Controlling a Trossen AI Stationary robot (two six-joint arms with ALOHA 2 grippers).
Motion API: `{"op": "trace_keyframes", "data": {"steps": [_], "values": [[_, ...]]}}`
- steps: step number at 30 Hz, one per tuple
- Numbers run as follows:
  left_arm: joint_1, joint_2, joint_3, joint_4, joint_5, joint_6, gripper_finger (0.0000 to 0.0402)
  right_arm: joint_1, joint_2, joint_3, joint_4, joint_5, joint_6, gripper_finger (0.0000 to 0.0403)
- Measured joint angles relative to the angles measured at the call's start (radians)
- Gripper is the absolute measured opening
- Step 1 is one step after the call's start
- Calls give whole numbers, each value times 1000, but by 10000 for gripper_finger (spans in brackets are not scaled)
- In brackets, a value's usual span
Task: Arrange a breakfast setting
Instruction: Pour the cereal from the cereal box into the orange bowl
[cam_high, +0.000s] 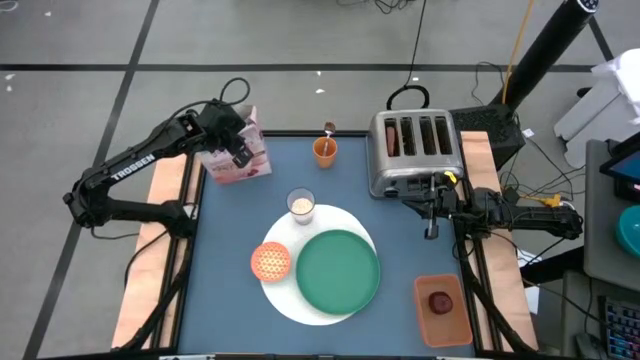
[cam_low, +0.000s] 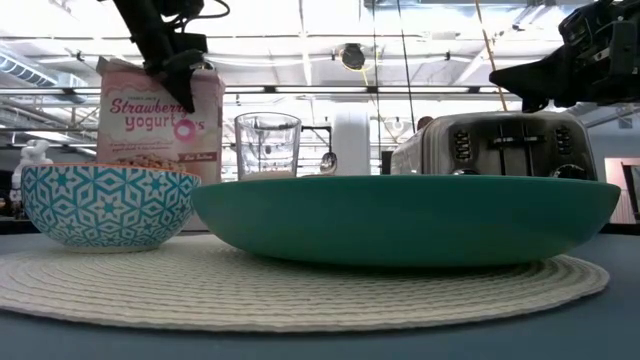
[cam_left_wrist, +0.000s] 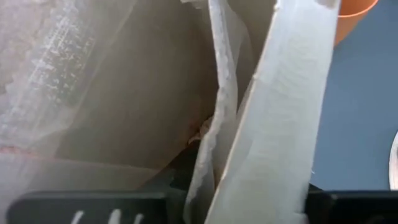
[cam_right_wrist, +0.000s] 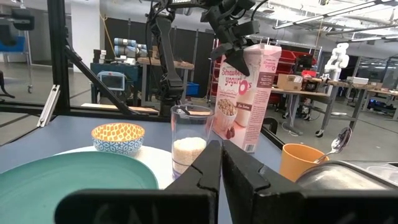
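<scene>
Cereal box (cam_high: 238, 155) at far left: left gripper (cam_high: 238, 150) pinches its open top flap. Next, lift gently. Right gripper (cam_high: 432, 222) waits, closed.

Cereal box (cam_low: 158, 118): "Strawberry yogurt"; left arm (cam_high: 135, 166): "TROSSEN"

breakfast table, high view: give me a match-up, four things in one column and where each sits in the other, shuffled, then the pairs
Things:
1. pink cereal box
2. dark red fruit
3. spoon
4. green plate

Places:
A. in the orange tray
B. on the white mat
C. at the left gripper, table's far left corner
D. in the orange cup

Pairs: 1-C, 2-A, 3-D, 4-B
</scene>
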Motion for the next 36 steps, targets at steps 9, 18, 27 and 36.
{"op": "trace_keyframes", "data": {"steps": [9, 18, 27, 36], "values": [[0, 0, -1, 16, -6, 20, 12, 0, 0, 0, 0, 0, 0, 11], [0, -18, -5, 20, 0, 20, 6, 0, 0, 0, 0, 0, 0, 11], [-2, -100, -6, 29, 15, -16, 5, 0, 0, 0, 4, 0, 0, 12], [-29, -179, -5, 32, 22, -36, 4, 0, 0, 0, 132, 6, 63, 44]]}}
